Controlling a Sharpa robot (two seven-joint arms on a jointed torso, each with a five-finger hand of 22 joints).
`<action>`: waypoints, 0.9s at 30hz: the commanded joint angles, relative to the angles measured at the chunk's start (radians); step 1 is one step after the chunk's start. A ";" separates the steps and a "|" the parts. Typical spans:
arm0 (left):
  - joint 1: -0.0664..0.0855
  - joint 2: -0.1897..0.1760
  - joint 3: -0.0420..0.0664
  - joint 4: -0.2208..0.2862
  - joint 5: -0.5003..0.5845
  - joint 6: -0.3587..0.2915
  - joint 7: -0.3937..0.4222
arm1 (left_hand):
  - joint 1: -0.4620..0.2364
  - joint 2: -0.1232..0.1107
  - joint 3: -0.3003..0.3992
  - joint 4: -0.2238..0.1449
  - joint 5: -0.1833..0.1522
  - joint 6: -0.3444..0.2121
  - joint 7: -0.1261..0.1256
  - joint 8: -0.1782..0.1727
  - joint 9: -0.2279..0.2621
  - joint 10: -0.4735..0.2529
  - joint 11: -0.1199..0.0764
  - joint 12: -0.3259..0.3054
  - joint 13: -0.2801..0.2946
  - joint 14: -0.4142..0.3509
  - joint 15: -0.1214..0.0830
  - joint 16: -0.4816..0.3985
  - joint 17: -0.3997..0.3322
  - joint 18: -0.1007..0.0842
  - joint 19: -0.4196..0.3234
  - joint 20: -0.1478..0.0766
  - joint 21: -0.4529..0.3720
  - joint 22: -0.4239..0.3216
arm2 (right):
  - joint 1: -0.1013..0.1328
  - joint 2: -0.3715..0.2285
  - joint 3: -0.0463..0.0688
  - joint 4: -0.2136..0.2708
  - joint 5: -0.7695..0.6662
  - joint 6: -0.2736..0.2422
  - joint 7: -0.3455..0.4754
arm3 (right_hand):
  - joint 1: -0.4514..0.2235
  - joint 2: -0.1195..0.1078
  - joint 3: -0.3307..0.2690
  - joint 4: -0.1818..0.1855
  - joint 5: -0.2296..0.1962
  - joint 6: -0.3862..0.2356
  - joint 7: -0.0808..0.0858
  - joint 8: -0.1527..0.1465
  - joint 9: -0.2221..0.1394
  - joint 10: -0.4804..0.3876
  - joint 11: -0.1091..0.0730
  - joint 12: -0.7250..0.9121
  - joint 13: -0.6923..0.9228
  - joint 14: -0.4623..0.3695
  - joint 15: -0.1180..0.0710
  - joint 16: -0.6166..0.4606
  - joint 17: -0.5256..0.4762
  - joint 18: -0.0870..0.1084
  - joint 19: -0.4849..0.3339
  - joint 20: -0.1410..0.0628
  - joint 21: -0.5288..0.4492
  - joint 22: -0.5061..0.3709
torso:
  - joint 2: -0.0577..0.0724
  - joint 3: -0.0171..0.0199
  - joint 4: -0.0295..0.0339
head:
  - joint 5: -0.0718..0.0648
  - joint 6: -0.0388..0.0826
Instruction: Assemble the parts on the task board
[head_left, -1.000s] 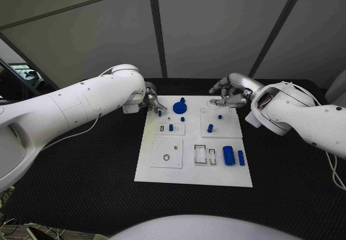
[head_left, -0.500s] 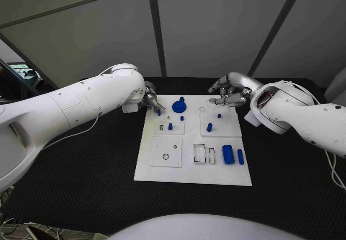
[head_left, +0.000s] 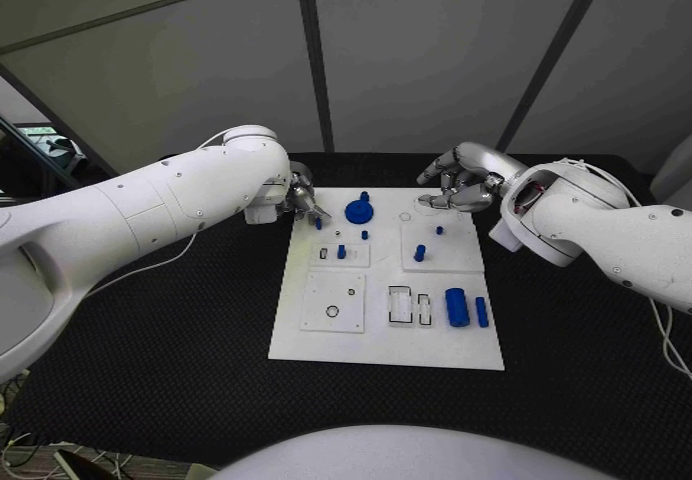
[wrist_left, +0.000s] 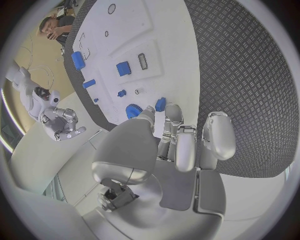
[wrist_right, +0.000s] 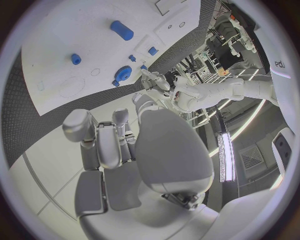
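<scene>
Black textured worktop (head_left: 173, 340) with grey wall panels behind it, and the white task board (head_left: 387, 350) sits in the middle of it. Using the board as the landmark: the left hand (head_left: 299, 196) is at its far left corner, and in the left wrist view the fingertips (wrist_left: 170, 111) are just above a small blue peg (wrist_left: 160, 104), so I read that as no pinch yet on the peg at the board's edge. The blue round gear-like part (head_left: 359, 211) sits just inboard of that corner. The right hand (head_left: 459, 185) hovers over the board's far right edge with fingers curled loosely and nothing in them as far as I can see, though I can't tell for sure. A few other small blue pegs (head_left: 420, 255) stand near the board's middle, and a blue cylinder (head_left: 456, 308) and a slimmer blue bar (head_left: 482, 314) lie toward its near right side next to the rectangular slots (head_left: 401, 307). My take on doing this step well: keep the peg upright in the pinch, line it up over its hole before pushing down, go slow so it doesn't jam at an angle, and keep the other fingers clear of the gear part right beside it. The right hand should stay out of the way.
</scene>
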 joint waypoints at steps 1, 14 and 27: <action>0.001 0.000 0.000 -0.001 -0.006 0.012 0.013 | 0.015 0.005 0.012 0.001 0.006 0.008 -0.002 0.009 0.004 0.005 -0.008 0.005 0.001 0.070 -0.009 0.004 0.178 0.009 0.007 -0.004 0.002 0.003 | 0.002 0.001 0.001 0.000 0.000 0.006 0.004 | -0.009 0.003 0.006 0.001 0.004 -0.005 0.000 0.004 -0.001 -0.005 0.000 0.000 0.001 0.011 -0.007 -0.001 0.002 0.008 -0.004 -0.003 -0.004 0.001 | 0.000 -0.0001 0.0001 | 0.000 0.000; 0.001 0.002 0.000 -0.005 0.006 -0.004 0.031 | 0.099 0.041 0.148 -0.061 0.007 -0.011 -0.014 0.029 0.020 0.007 -0.021 -0.008 -0.016 0.071 -0.022 0.007 0.180 0.008 0.012 -0.017 0.003 0.013 | 0.002 0.001 0.001 -0.001 0.000 0.006 0.004 | -0.008 0.003 0.007 0.001 0.004 -0.005 0.000 0.005 0.000 -0.003 0.000 0.001 0.003 0.011 -0.007 -0.002 0.001 0.008 -0.004 -0.003 -0.004 0.002 | 0.000 0.0000 -0.0004 | 0.001 -0.004; 0.001 -0.028 0.000 0.028 0.073 -0.051 0.043 | 0.029 -0.045 0.484 -0.150 0.004 -0.032 -0.010 0.066 0.050 0.026 -0.020 -0.017 -0.034 0.071 -0.019 0.009 0.179 0.007 0.016 -0.015 -0.001 0.027 | 0.002 -0.001 0.001 -0.001 0.000 0.007 0.003 | -0.008 0.003 0.007 0.001 0.004 -0.005 0.000 0.005 0.000 -0.003 0.000 0.001 0.003 0.011 -0.007 -0.002 0.001 0.008 -0.004 -0.003 -0.004 0.002 | -0.001 -0.0004 0.0007 | -0.001 -0.002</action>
